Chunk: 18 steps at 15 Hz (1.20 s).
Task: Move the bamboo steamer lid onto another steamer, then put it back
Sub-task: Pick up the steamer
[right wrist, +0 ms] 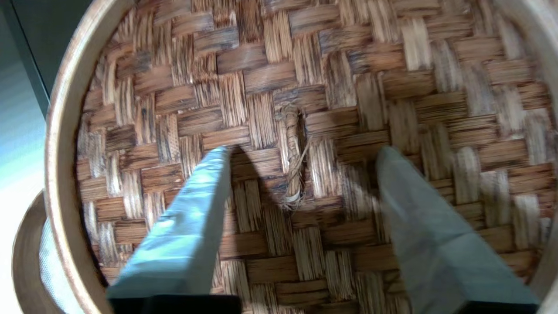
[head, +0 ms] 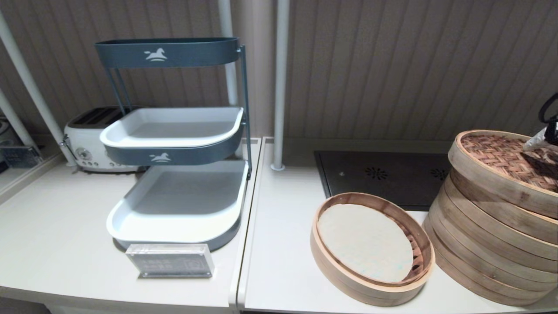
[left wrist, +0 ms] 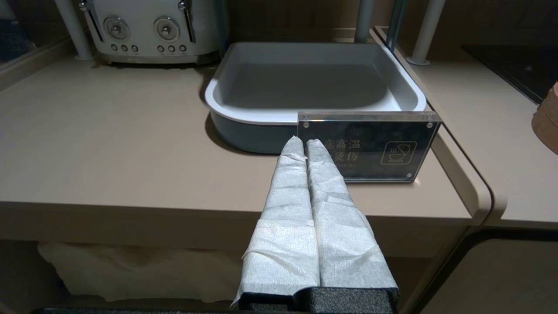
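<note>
The bamboo steamer lid (head: pixel 501 165), reddish-brown woven with a pale rim band, lies on top of the tall stacked steamer (head: pixel 479 253) at the right edge of the head view and looks slightly askew on it. In the right wrist view my right gripper (right wrist: pixel 304 150) is open just above the lid (right wrist: pixel 305 78), one finger on each side of the thin loop handle (right wrist: pixel 293 157), with nothing held. My left gripper (left wrist: pixel 301 141) is shut and empty, parked low before the counter's front edge.
A low single-tier basket (head: pixel 370 248) with a pale round liner sits left of the tall steamer. Behind them lies a dark hob panel (head: pixel 383 176). The left counter holds a tiered tray rack (head: pixel 178 205), an acrylic sign (head: pixel 170 260) and a toaster (head: pixel 85 139).
</note>
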{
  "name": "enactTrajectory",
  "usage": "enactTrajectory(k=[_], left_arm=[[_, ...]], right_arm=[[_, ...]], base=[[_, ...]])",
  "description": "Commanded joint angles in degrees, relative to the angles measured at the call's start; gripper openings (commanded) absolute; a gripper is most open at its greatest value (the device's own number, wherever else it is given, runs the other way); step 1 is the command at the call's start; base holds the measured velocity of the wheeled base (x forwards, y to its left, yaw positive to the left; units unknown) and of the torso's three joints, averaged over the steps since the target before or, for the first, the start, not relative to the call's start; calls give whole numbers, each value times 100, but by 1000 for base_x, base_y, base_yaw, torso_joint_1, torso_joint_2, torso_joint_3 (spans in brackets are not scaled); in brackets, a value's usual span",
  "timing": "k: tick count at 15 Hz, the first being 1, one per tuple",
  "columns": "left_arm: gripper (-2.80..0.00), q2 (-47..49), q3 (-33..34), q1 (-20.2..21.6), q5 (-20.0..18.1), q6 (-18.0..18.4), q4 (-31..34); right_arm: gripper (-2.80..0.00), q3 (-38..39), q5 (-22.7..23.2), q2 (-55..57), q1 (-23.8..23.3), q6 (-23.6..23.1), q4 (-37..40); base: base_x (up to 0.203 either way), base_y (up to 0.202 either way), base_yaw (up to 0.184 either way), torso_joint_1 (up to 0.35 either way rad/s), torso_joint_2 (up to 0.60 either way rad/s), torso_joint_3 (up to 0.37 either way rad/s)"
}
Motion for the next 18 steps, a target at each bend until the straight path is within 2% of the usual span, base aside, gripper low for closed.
enactTrajectory(k=[1, 6, 7, 18], left_arm=[[-280, -2, 158, 0, -1, 1, -4], [-280, -2, 158, 0, -1, 1, -12], [-280, -2, 158, 0, -1, 1, -12], [-280, -2, 158, 0, -1, 1, -12]], right_arm=[[0, 55, 5, 18, 10, 2, -26], [0, 64, -13, 9, 2, -14, -41], [-280, 64, -13, 1, 2, -6, -41], [-280, 396, 14, -24, 141, 2, -222]], base=[[0, 0, 0, 0, 0, 0], [0, 0, 0, 0, 0, 0], [0, 0, 0, 0, 0, 0], [0, 0, 0, 0, 0, 0]])
